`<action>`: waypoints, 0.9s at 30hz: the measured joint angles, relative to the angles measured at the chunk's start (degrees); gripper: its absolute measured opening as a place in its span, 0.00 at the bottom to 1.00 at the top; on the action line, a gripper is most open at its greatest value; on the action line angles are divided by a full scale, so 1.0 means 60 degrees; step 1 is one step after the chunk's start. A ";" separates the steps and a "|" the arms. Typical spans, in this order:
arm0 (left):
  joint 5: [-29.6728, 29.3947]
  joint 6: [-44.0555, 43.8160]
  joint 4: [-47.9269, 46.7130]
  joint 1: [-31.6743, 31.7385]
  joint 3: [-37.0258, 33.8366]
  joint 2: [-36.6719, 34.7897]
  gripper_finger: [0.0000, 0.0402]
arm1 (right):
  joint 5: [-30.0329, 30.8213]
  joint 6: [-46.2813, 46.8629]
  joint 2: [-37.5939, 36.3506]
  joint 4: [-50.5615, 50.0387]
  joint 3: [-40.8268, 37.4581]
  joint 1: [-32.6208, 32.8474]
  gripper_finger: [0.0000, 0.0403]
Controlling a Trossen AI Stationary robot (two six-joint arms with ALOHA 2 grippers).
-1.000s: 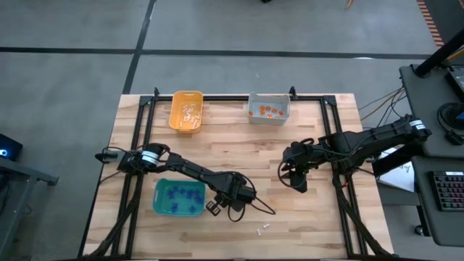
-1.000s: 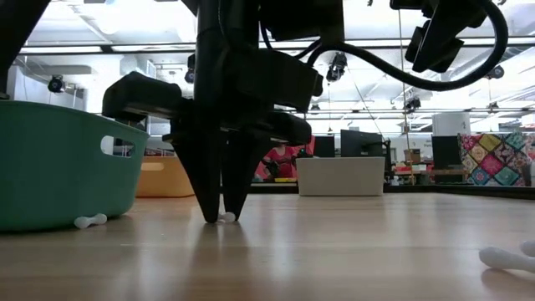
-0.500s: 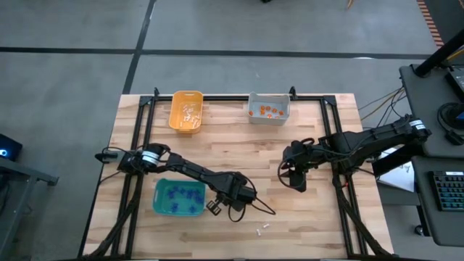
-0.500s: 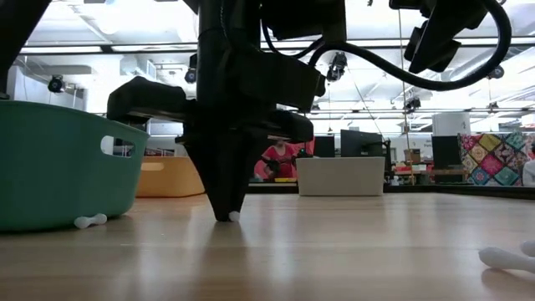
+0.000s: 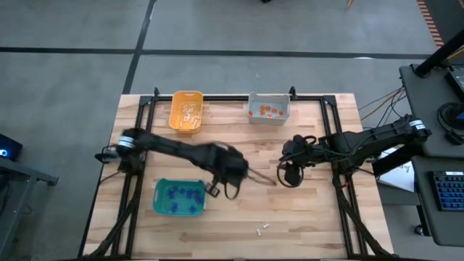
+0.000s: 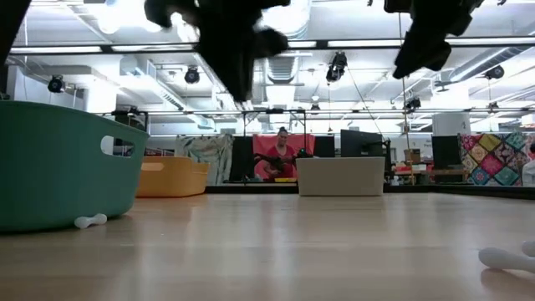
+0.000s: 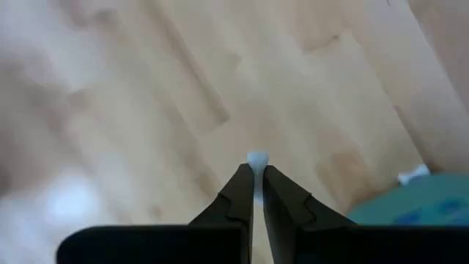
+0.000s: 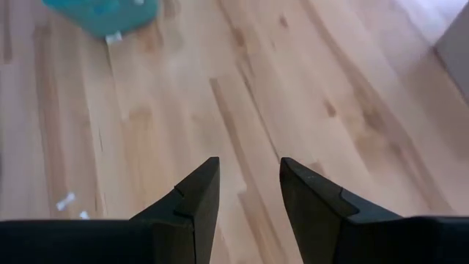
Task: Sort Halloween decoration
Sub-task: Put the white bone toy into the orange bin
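My left gripper (image 7: 256, 176) is shut on a small white trinket (image 7: 256, 158), high above the table just right of the teal bin (image 5: 179, 197); in the low view it is a dark blur at the top (image 6: 238, 50). Blue trinkets lie in the teal bin, white ones in the orange-yellow bin (image 5: 185, 111) and orange ones in the grey bin (image 5: 268, 109). Loose white trinkets (image 5: 262, 229) lie on the boards near the front. My right gripper (image 8: 249, 180) hangs open over the table's right half (image 5: 290, 174), holding nothing. My left gripper pinches the white trinket between its two fingers, at their very ends; a white tip (image 7: 256, 157) sticks out past them. The fingers come from above, pointing steeply down. The trinket is lifted clear of the table.
One white trinket (image 6: 90, 221) lies against the teal bin's foot, and another (image 6: 501, 257) lies near the front right. The orange-yellow and grey bins stand along the far edge. A black frame runs round the table top (image 5: 341, 181).
My left gripper has shut on the white trinket on the boards beside the teal bin. It then rose quickly and went toward the far edge, lifting the trinket clear. My right gripper has turned a little where it hangs.
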 joint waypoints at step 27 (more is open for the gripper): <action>-0.0991 -0.2984 0.2510 0.8673 -0.5873 -0.4980 0.00 | 0.2396 -0.2866 0.0000 0.4115 -0.1202 -0.0091 0.34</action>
